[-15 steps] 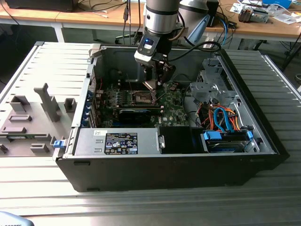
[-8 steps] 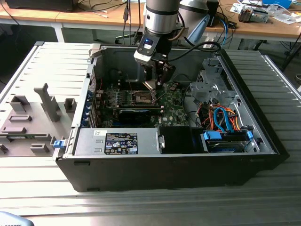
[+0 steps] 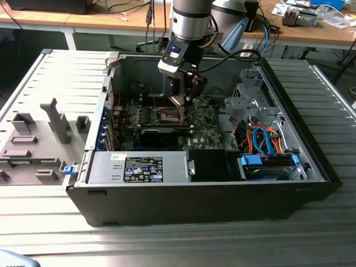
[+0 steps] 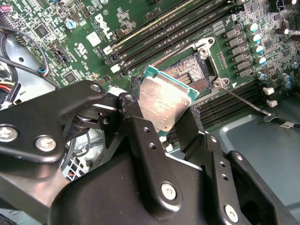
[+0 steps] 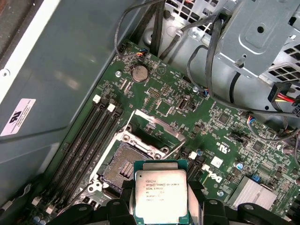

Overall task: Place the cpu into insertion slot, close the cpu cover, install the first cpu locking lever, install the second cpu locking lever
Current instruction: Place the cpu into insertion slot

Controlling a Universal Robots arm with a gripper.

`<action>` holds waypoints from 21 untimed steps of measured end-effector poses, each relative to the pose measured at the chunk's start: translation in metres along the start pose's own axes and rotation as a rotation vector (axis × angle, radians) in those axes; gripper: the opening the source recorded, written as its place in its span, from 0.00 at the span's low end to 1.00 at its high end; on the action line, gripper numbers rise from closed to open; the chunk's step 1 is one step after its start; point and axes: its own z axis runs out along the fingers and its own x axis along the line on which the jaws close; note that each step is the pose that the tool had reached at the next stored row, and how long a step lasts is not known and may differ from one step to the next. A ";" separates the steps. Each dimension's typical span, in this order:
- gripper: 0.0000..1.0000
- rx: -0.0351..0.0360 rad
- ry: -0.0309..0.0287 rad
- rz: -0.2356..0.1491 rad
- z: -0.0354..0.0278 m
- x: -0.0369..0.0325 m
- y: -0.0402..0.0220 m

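My gripper (image 3: 181, 99) hangs inside the open computer case, shut on the cpu (image 4: 165, 100), a thin square chip with a silvery top and green edge. Its black fingers (image 4: 137, 123) clamp two opposite sides of the chip. The cpu (image 5: 161, 195) hovers tilted just above the bare insertion slot (image 5: 123, 168) on the green motherboard, not touching it. The cpu cover (image 5: 157, 127), a silver frame, stands swung open at the slot's right side. A thin metal locking lever (image 4: 244, 101) sticks out unlatched beside the slot (image 4: 193, 75).
Black memory slots (image 5: 86, 140) run along one side of the socket. A black graphics card (image 3: 161, 134) lies close in front, a metal drive cage (image 3: 251, 101) and orange and blue cables (image 3: 261, 140) on the exterior view's right. The case walls (image 3: 114, 94) enclose everything.
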 end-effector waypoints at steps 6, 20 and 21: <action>0.54 0.0002 0.0004 0.012 0.0002 0.0000 0.0000; 0.54 0.0005 0.0008 0.027 0.0004 0.0000 0.0000; 0.54 0.0006 0.0008 0.028 0.0004 0.0000 0.0000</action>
